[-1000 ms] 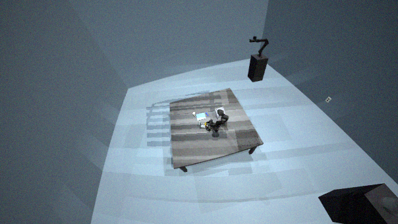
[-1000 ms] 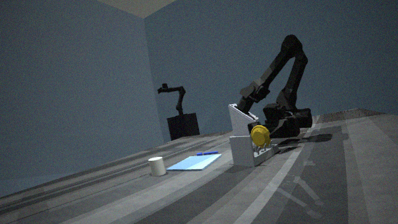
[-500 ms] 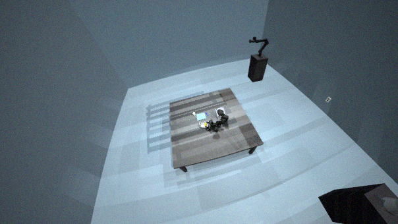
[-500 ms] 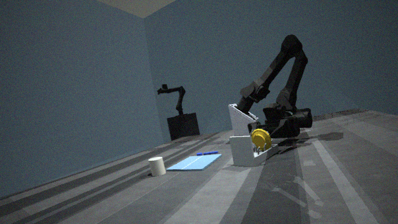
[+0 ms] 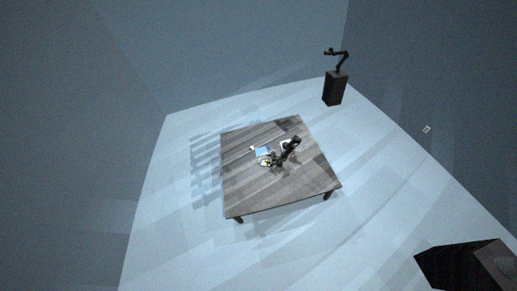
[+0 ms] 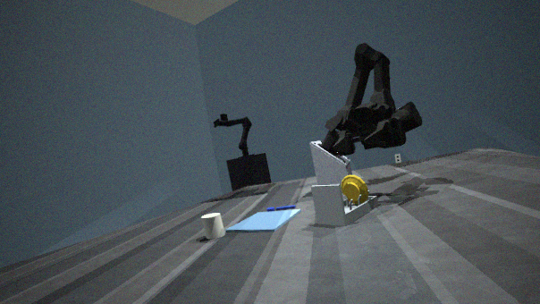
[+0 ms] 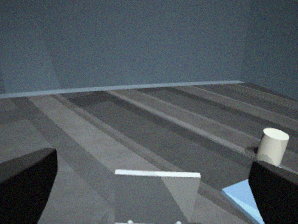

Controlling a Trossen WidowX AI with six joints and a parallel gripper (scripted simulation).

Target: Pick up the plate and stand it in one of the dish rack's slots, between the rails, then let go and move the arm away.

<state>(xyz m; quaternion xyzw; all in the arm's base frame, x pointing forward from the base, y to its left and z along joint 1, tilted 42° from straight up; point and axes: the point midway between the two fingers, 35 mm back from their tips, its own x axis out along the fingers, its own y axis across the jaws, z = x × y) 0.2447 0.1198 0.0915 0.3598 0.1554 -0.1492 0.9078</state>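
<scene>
The yellow plate [image 6: 353, 190] stands on edge, leaning slightly, in the pale grey dish rack [image 6: 327, 205] [image 7: 157, 174]. Its lower edge is among the short rails, partly hidden by the rack's near wall, so the exact slot cannot be told. My gripper [image 7: 157, 167] is open, with nothing between its widely parted fingers. In the exterior view it is raised above and behind the plate, apart from it. The plate is out of the wrist view, where only the rack's end wall shows.
A light blue board [image 6: 264, 221] [image 5: 261, 151] lies beside the rack, with a blue pen-like thing [image 6: 285, 207] behind it. A cream cup [image 6: 214, 226] [image 7: 273, 147] stands past the board. A tall white panel [image 6: 328, 166] rises behind the rack near the arm's base.
</scene>
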